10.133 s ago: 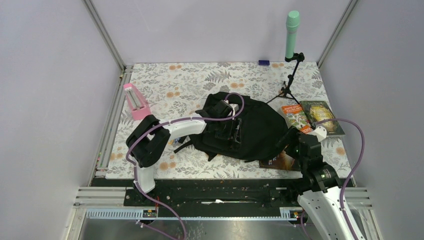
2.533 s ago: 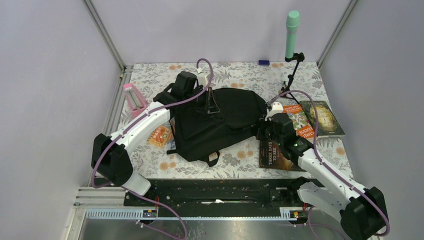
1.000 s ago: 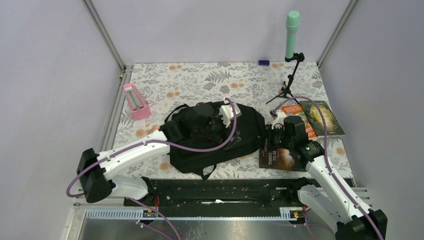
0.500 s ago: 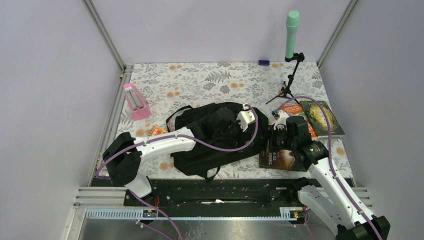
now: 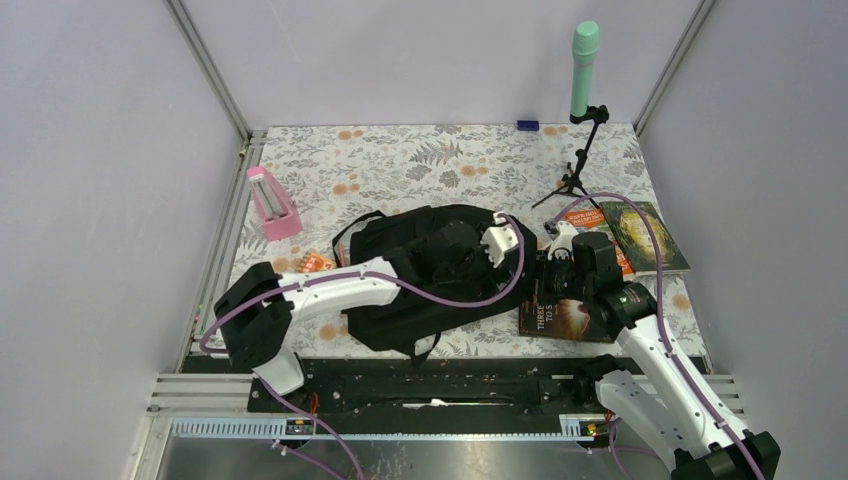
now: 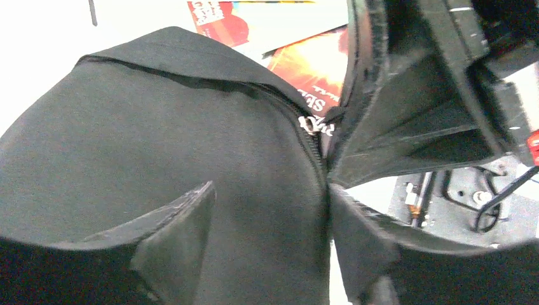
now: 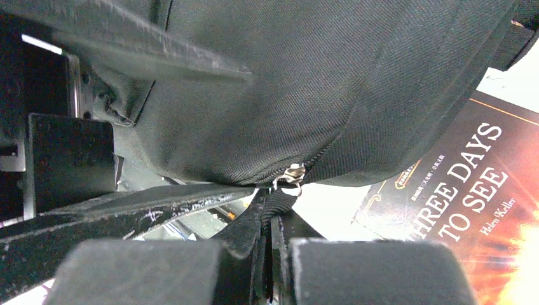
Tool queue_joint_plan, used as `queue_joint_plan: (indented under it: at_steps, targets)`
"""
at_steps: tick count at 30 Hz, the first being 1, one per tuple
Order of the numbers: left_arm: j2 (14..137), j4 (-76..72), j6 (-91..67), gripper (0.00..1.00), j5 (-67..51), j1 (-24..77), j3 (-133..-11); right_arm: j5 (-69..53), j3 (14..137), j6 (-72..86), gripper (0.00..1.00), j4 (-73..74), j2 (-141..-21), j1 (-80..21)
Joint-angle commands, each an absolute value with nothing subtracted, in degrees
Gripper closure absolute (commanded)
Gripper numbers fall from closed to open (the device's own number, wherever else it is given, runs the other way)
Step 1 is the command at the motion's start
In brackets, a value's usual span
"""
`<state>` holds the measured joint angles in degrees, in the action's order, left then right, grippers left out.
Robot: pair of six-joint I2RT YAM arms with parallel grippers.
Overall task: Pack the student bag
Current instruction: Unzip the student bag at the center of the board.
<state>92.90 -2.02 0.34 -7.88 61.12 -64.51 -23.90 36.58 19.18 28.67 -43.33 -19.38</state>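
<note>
Bag zipper tab seemingly inside right tool

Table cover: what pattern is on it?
The table cover shows grey leaves and orange flowers on white, clearest in the top external view.

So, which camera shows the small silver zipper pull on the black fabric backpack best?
The right wrist view: the small silver zipper pull is sharp and close. The left wrist view shows it blurred; the top view cannot resolve it.

Black bag flat on flowery table, left gripper on top, right gripper at its edge by books.
</note>
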Motion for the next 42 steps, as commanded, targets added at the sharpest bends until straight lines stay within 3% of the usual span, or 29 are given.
queue_joint_plan:
  at_steps: [1, 4, 7, 17, 42]
  targets:
    - [93.5, -4.3, 1.1, 0.49, -3.9, 63.1, -66.6, -23.2, 39.7, 20.2, 1.00, 27.4, -43.5, -19.2]
    - [93.4, -5.0, 1.4, 0.77, -1.8, 64.2, -65.7, -22.2, 40.0, 20.4, 1.00, 28.0, -43.8, -19.2]
    - [92.9, -6.6, 0.8, 0.99, -0.7, 64.5, -63.7, -19.0, 40.7, 20.1, 1.00, 30.5, -43.6, -19.2]
    - [88.1, -10.3, 0.2, 1.00, 0.5, 65.7, -56.4, -4.8, 44.5, 19.6, 1.00, 36.9, -45.8, -19.2]
    - [76.8, -15.8, -4.2, 1.00, 5.2, 68.7, -40.1, 7.0, 52.3, 15.9, 1.00, 39.5, -57.9, -19.2]
